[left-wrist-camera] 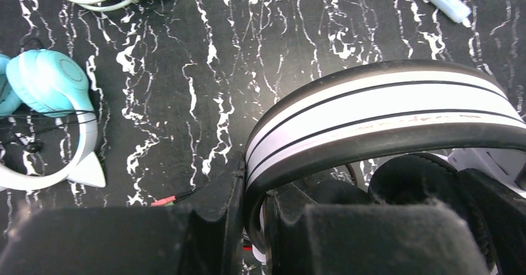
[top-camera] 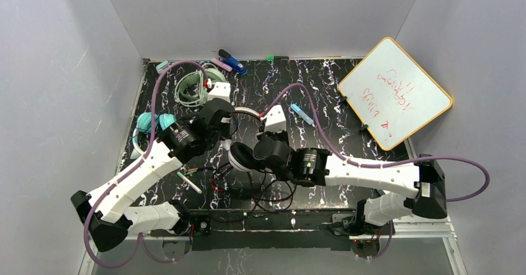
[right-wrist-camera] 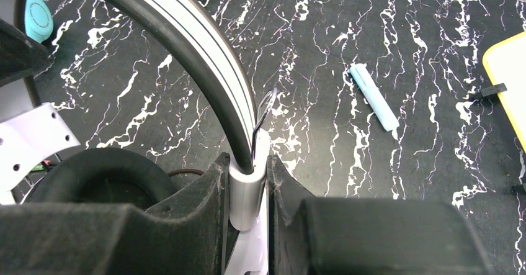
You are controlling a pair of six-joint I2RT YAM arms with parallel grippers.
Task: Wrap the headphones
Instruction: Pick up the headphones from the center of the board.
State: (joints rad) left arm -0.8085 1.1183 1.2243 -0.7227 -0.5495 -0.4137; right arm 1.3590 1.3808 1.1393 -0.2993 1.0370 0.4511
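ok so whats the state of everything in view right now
black-and-white headset: held by both grippers, cable loose
left gripper: shut on its band
right gripper: shut on its slider
teal headset: lying flat, not held
mint headset: lying flat, not held
pen: lying flat
whiteboard: written on in red

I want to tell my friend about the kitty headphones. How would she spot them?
Look at the black table with white marbling, then go to its left edge, about halfway back. The teal headphones lying there have a white band. Only they have pointy cat ears; the mint-green headset lies farther back, and the black-and-white headset is in the middle.
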